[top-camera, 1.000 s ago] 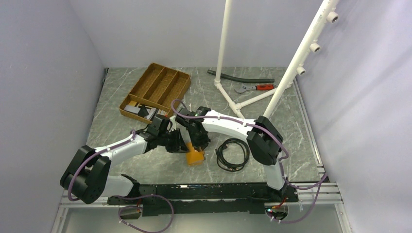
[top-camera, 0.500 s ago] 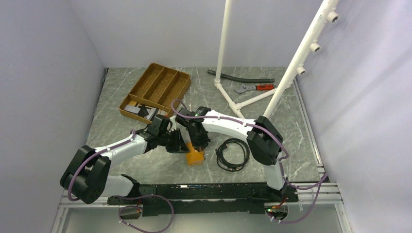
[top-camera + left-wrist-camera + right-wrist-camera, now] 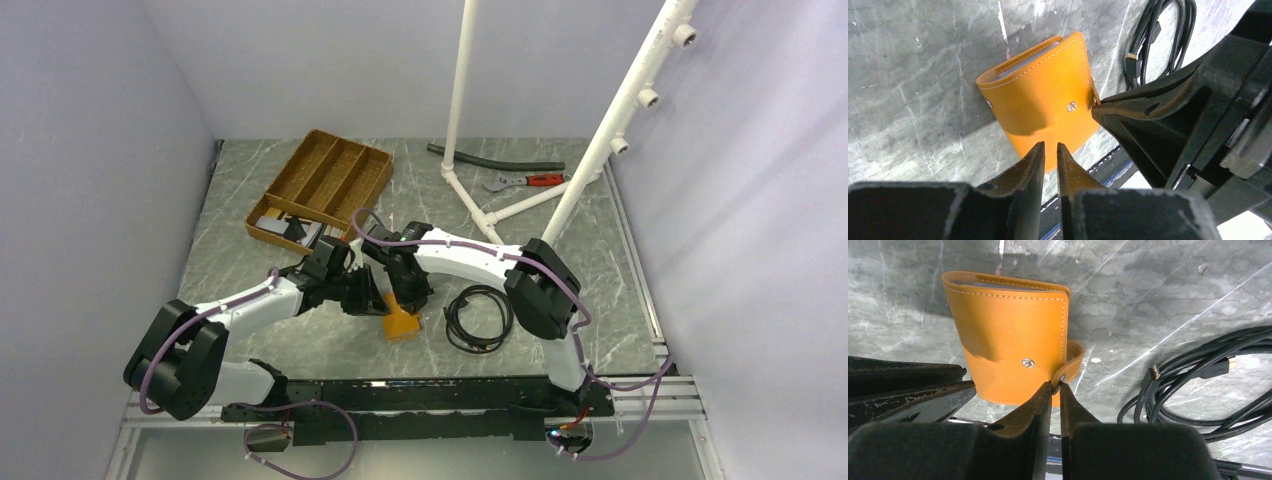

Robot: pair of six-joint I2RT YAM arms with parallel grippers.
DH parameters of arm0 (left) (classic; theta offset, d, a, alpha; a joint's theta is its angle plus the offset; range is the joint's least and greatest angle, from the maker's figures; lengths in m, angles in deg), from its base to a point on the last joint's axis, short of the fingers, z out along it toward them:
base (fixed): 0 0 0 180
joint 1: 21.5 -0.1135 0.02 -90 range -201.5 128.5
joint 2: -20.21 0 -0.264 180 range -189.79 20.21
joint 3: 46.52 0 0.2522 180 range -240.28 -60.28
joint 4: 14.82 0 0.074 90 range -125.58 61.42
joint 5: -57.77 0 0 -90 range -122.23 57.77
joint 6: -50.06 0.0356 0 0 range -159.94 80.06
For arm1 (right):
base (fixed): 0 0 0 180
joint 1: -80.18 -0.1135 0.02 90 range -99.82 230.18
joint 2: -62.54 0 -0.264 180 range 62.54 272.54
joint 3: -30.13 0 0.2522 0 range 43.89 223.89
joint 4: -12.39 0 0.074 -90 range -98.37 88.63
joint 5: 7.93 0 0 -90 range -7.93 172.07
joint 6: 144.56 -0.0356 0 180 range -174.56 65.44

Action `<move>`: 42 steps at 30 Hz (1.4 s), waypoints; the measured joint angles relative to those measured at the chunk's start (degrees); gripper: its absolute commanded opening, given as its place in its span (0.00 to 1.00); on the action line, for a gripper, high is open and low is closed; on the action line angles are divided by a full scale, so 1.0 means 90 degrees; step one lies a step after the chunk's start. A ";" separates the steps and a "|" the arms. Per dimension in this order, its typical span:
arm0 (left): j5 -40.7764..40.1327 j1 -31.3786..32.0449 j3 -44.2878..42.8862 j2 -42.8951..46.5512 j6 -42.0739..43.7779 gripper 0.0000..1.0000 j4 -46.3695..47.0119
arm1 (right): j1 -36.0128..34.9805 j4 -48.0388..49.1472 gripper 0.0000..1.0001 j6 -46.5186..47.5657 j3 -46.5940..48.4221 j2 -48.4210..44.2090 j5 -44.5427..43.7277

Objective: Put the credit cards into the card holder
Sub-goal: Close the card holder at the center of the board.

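Observation:
The card holder, an orange folded wallet, lies on the marble table between my two grippers. My right gripper is shut on its snap tab. My left gripper is shut, with its tips against the left edge of the wallet, not gripping it. A pale blue-grey inner pocket edge shows at the wallet's fold. The credit cards, dark and greyish, lie in the near end of the wooden tray. In the top view the left gripper and right gripper meet just above the wallet.
The brown wooden compartment tray stands at the back left. A coiled black cable lies right of the wallet, also in the right wrist view. A white pipe frame, black hose and red-handled wrench are at the back.
The right arm's elbow has shifted slightly to the left. The wallet and both grippers stay where they were.

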 measured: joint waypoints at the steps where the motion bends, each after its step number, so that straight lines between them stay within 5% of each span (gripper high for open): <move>1: 0.0000 0.0000 -0.0002 0.0000 0.0000 0.20 0.0000 | 0.0000 0.0005 0.10 0.0005 -0.0017 0.0000 0.0007; 4: 0.0000 0.0000 -0.0002 0.0000 0.0000 0.20 0.0000 | 0.0012 0.0024 0.00 0.0010 -0.0063 0.0000 0.0024; 12: 0.0039 -0.0039 0.0000 -0.0036 0.0000 0.20 0.0022 | 0.0075 0.0357 0.00 0.0036 -0.0427 -0.0202 0.0138; 19: 0.0070 -0.0121 -0.0007 -0.0325 0.0002 0.22 0.0051 | 0.0568 0.1530 0.00 0.0078 -0.1795 -0.1394 0.0862; 37: 0.0117 -0.0136 -0.0146 -0.0444 0.0051 0.36 0.0046 | 0.1146 0.3973 0.00 0.0646 -0.3279 -0.1967 0.2419; 42: 0.0112 -0.0136 -0.0134 -0.0437 0.0044 0.49 0.0049 | 0.1246 0.4333 0.00 0.0687 -0.3490 -0.1970 0.2688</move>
